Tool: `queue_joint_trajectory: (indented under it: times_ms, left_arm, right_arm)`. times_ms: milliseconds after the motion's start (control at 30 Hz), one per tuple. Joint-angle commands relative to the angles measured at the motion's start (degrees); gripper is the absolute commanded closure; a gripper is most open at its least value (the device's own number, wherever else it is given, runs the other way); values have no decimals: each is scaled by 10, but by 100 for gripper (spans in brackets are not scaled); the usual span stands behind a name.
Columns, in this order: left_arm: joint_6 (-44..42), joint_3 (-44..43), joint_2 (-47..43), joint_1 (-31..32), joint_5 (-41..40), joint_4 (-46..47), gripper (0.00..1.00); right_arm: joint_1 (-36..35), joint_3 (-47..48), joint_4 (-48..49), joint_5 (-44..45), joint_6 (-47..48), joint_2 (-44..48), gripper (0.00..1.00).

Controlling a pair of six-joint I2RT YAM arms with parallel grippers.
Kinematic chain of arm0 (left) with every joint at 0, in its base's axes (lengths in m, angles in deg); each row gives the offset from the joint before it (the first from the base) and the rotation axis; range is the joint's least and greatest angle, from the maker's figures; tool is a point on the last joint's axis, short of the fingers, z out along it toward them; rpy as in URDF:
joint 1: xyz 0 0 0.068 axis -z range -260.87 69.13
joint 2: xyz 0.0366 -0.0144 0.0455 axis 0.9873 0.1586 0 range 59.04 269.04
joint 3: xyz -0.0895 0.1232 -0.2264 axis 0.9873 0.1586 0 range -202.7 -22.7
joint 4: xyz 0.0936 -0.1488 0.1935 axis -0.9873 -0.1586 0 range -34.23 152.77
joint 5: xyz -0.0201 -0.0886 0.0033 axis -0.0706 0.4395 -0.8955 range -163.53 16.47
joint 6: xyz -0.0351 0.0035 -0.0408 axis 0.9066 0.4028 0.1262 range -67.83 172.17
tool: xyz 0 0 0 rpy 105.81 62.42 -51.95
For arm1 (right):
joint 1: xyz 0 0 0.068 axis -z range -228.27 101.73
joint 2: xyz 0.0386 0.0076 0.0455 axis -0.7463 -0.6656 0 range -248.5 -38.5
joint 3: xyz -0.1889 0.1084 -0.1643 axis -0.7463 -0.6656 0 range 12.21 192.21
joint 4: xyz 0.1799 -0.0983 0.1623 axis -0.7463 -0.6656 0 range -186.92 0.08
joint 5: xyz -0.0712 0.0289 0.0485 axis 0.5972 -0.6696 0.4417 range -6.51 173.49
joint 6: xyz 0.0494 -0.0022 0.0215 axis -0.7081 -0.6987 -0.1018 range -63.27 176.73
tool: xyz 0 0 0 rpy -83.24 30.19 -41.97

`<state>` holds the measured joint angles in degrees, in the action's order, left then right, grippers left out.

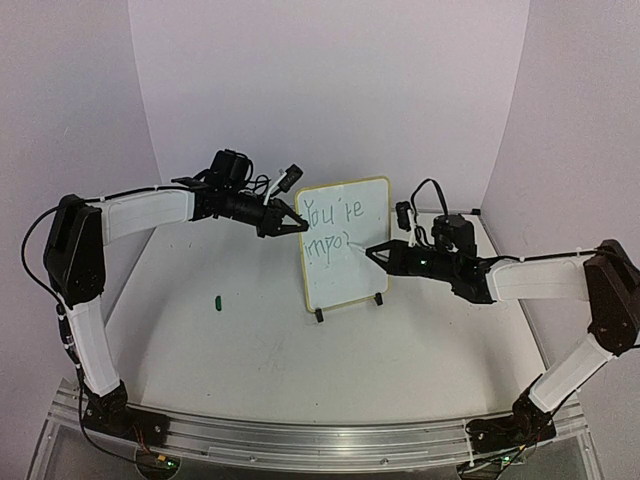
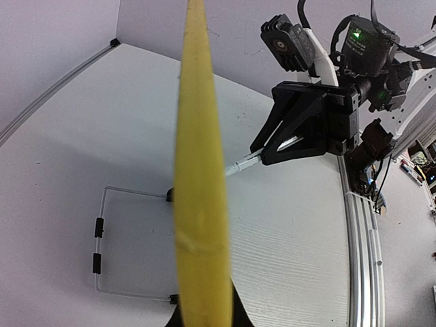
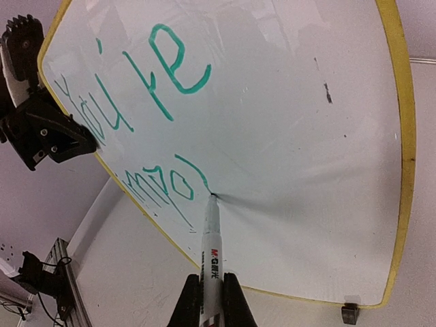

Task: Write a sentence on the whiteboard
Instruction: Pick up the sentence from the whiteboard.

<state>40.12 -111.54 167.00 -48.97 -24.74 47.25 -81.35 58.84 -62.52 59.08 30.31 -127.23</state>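
The whiteboard (image 1: 362,272) stands upright on its black feet mid-table. Green writing on it, the sentence (image 1: 335,213), reads "You're" with "impo" and a curved stroke beneath. My left gripper (image 1: 298,226) is shut on the board's upper left edge; in the left wrist view the yellow frame (image 2: 197,204) runs between its jaws. My right gripper (image 1: 372,250) is shut on a white marker (image 3: 212,245), whose tip touches the whiteboard (image 3: 293,136) at the end of the last green stroke of the sentence (image 3: 157,75). The right gripper (image 3: 211,289) holds the marker by its barrel.
A small green marker cap (image 1: 217,301) lies on the table left of the board. The board's wire stand (image 2: 99,245) reaches out behind it. An aluminium rail (image 1: 300,440) runs along the near edge. White walls close in the back and sides.
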Motion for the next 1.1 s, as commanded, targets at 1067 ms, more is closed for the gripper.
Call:
queue_joint_trajectory:
  times_ms: [1067]
  left_arm:
    - [-14, -5, 2, 18, 3, -63, 100]
  right_arm:
    - [2, -15, 39, 50, -6, 60, 100]
